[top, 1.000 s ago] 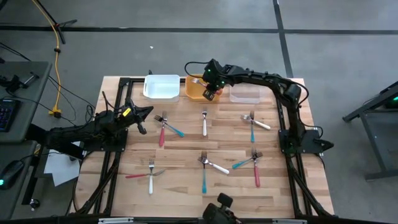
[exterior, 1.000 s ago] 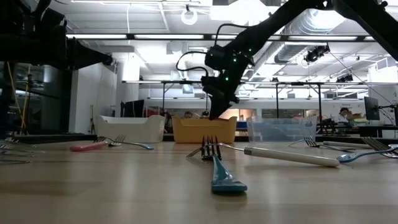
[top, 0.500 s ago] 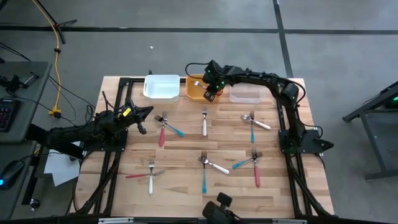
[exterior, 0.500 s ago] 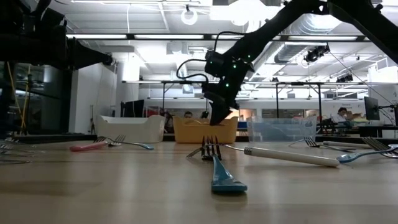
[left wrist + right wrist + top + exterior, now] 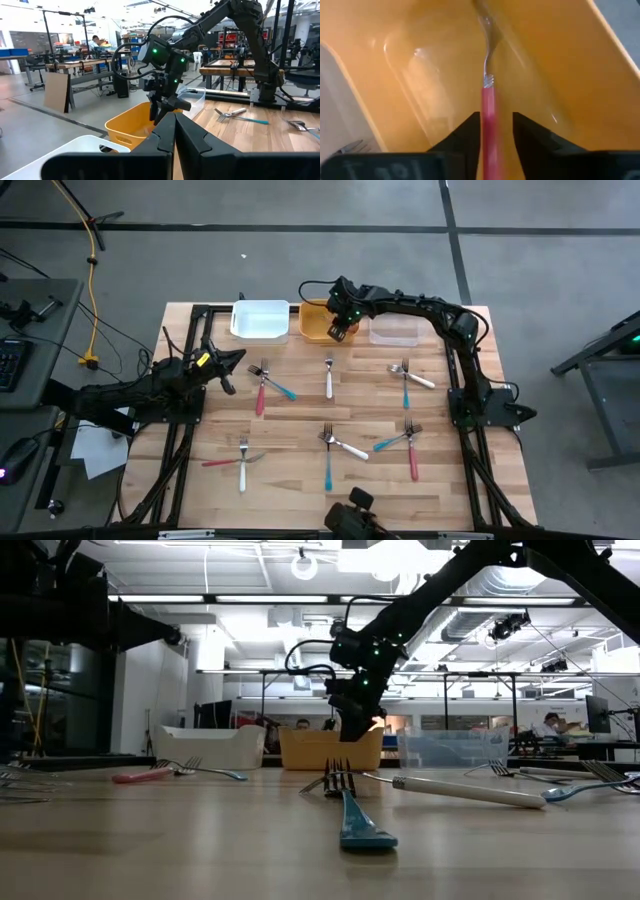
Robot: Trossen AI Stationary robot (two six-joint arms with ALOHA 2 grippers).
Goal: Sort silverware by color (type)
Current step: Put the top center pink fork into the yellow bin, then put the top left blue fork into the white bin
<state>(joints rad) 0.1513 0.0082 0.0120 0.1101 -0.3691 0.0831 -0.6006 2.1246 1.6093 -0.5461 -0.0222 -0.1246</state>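
Note:
My right gripper (image 5: pixel 338 330) (image 5: pixel 496 131) hovers over the orange bin (image 5: pixel 312 328), its fingers slightly apart around a red-handled fork (image 5: pixel 488 105). That fork's silver tines (image 5: pixel 485 20) point down into the bin. Other forks with red, blue and white handles lie flat on the table: a red and blue pair (image 5: pixel 268 385), a white one (image 5: pixel 328 378), a blue and white pair (image 5: pixel 408 378), and more near the front (image 5: pixel 338 448) (image 5: pixel 402 442) (image 5: pixel 238 460). My left gripper (image 5: pixel 228 375) (image 5: pixel 175 131) waits shut above the table's left side. My right gripper has the fork's red handle (image 5: pixel 489 125) running along between its fingers, which slant down into the orange bin. The handle lies against one finger (image 5: pixel 472 131), and a gap shows between it and the other finger. The tine end reaches down to the bin's inside.
A white bin (image 5: pixel 260 320) stands left of the orange one and a clear bin (image 5: pixel 394 332) right of it, all along the far edge. Dark frame rails run along the table's sides. Bare wood lies between the groups of forks.
My right gripper has sunk a little toward the orange bin, and its wrist has tilted slightly.

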